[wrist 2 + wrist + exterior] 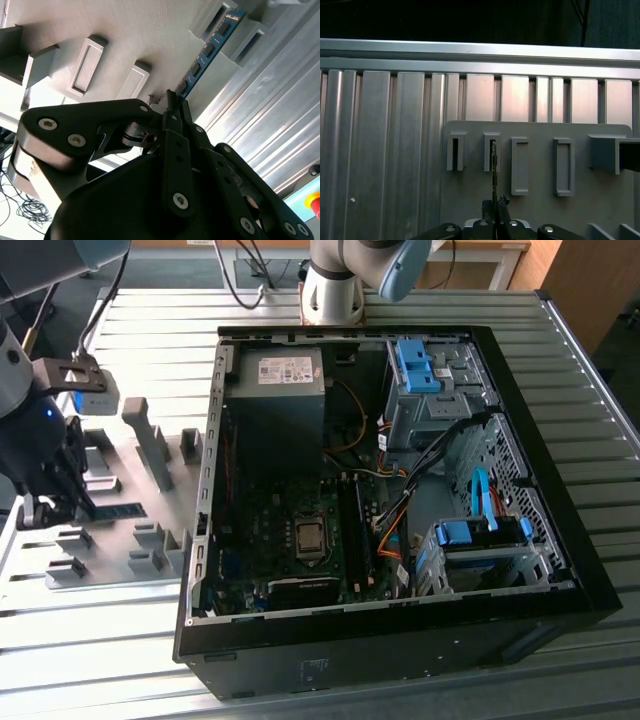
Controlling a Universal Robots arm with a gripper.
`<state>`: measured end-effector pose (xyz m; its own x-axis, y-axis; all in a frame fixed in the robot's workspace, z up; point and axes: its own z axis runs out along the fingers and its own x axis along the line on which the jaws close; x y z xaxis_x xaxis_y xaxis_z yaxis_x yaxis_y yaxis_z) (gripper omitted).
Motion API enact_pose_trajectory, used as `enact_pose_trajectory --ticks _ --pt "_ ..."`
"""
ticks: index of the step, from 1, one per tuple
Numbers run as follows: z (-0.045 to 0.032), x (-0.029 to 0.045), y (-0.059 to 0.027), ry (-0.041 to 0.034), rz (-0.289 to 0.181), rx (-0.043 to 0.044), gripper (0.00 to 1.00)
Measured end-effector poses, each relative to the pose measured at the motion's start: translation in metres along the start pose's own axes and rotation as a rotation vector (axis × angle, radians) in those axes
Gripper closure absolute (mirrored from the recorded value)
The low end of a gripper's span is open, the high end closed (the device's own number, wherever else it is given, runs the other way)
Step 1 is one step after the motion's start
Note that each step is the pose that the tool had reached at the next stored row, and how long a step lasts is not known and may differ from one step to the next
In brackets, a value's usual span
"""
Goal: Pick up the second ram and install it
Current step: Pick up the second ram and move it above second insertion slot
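End effector [172,98] clenched on one end of the second ram [210,50], edgewise above grey fixture blocks [255,35] on the exterior view's left; held so, it could twist or snag.

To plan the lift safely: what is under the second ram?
Under the second ram is the grey fixture plate; its far end hangs free above the grey blocks. Its near end is covered by the gripper, so what lies below there cannot be seen.
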<state>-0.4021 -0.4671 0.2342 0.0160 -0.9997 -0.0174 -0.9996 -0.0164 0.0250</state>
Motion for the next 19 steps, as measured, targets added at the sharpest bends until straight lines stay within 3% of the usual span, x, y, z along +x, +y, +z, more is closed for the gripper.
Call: enact_pose_trajectory --ticks 19 --pt "-0.0217 -0.0004 0.0005 0.0001 0.000 -0.0001 0.86"
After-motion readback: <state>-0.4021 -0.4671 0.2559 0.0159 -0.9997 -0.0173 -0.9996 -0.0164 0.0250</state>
